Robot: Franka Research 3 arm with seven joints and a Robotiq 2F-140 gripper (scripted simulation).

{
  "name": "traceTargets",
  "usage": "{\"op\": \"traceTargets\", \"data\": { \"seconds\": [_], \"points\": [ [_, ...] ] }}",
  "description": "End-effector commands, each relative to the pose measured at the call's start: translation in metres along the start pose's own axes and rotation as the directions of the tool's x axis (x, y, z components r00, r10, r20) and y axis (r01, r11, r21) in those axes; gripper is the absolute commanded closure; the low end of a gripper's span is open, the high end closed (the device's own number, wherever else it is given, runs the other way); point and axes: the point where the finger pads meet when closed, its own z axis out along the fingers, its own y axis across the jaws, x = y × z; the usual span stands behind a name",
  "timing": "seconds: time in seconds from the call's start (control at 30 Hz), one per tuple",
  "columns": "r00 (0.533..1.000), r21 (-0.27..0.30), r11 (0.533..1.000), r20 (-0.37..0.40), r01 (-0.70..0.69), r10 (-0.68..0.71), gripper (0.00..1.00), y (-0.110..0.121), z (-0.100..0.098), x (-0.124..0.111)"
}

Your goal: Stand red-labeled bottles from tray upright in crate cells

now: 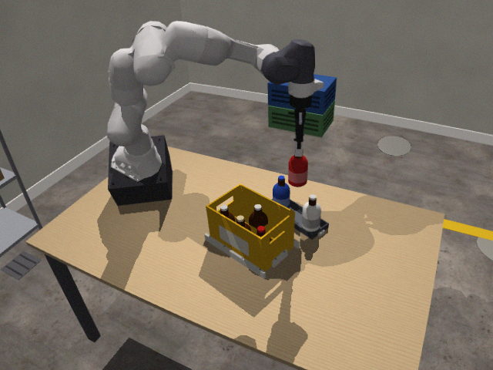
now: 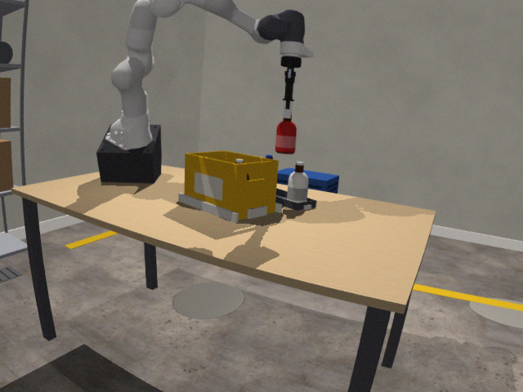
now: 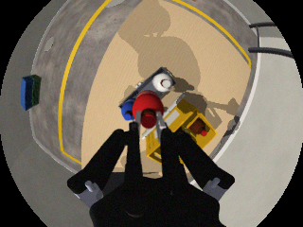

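Note:
My gripper [image 1: 298, 150] is shut on the neck of a red-labeled bottle [image 1: 297, 170] and holds it upright in the air, above the tray and beside the yellow crate [image 1: 250, 225]. It also shows in the exterior view [image 2: 285, 135] and in the wrist view [image 3: 150, 106]. The crate holds several bottles: brown ones with white caps [image 1: 257, 216] and one with a red cap [image 1: 260, 230] in the near right cell. On the tray a blue-labeled bottle [image 1: 280, 191] and a white-labeled bottle [image 1: 311, 213] stand upright.
The crate sits on a grey base [image 1: 243, 254] near the table's middle. The robot's black pedestal [image 1: 139, 175] stands at the table's far left corner. Blue and green crates [image 1: 302, 105] are stacked on the floor behind the table. A shelf [image 1: 11, 206] stands at the left.

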Motion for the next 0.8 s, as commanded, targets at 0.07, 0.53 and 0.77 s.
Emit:
{"op": "traceTargets", "data": {
  "seconds": [0.07,0.53,0.77],
  "points": [
    [1.000,0.004,1.000,-0.009,0.006,-0.006,1.00,-0.0027,-0.0120,0.0019],
    [1.000,0.004,1.000,-0.009,0.006,-0.006,1.00,-0.0028,-0.0139,0.0018],
    [1.000,0.004,1.000,-0.009,0.006,-0.006,1.00,-0.0028,-0.0139,0.0018]
  ]
}}
